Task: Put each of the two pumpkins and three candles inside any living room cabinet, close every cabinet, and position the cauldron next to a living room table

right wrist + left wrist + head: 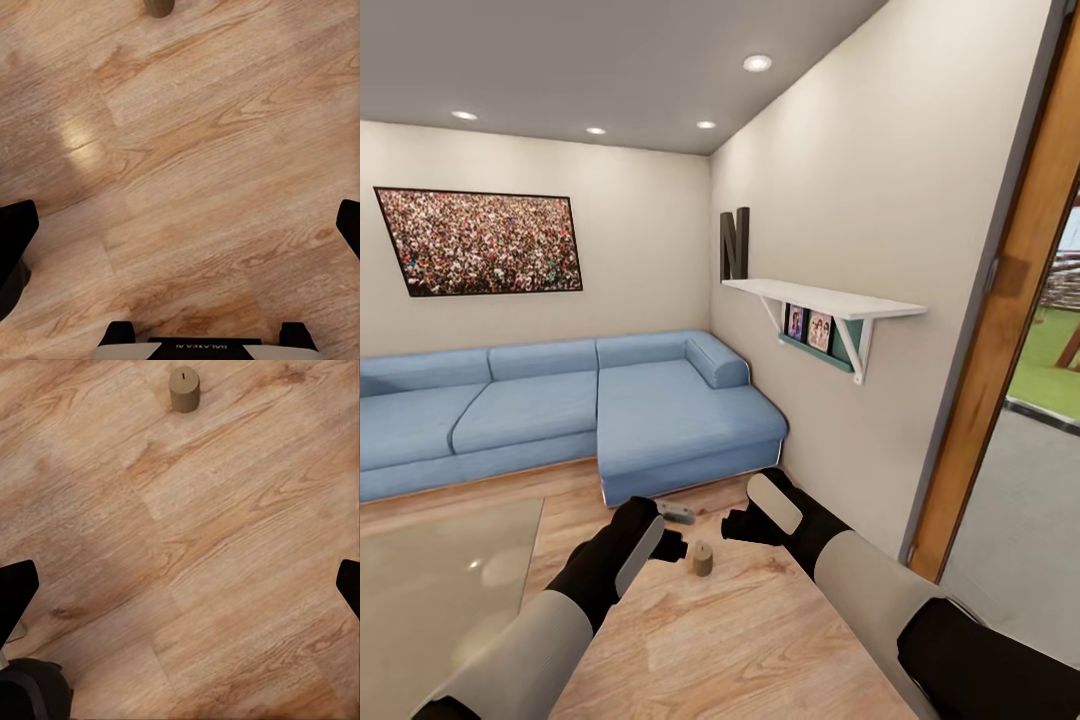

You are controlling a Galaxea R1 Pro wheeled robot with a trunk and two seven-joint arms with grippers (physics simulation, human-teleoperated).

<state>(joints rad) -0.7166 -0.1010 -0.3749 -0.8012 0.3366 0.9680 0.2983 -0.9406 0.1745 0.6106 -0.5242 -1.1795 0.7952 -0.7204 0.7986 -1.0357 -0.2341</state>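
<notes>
Candle (703, 558) upright on wood floor (760, 640), blue sofa (660, 410) behind

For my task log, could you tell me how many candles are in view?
1: a candle stands upright on the wood floor between both claws. Others may be out of view.

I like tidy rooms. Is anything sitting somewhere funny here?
Yes. A candle stands upright on the bare wood floor between the left gripper and right gripper, both open, near the blue sofa.
</notes>
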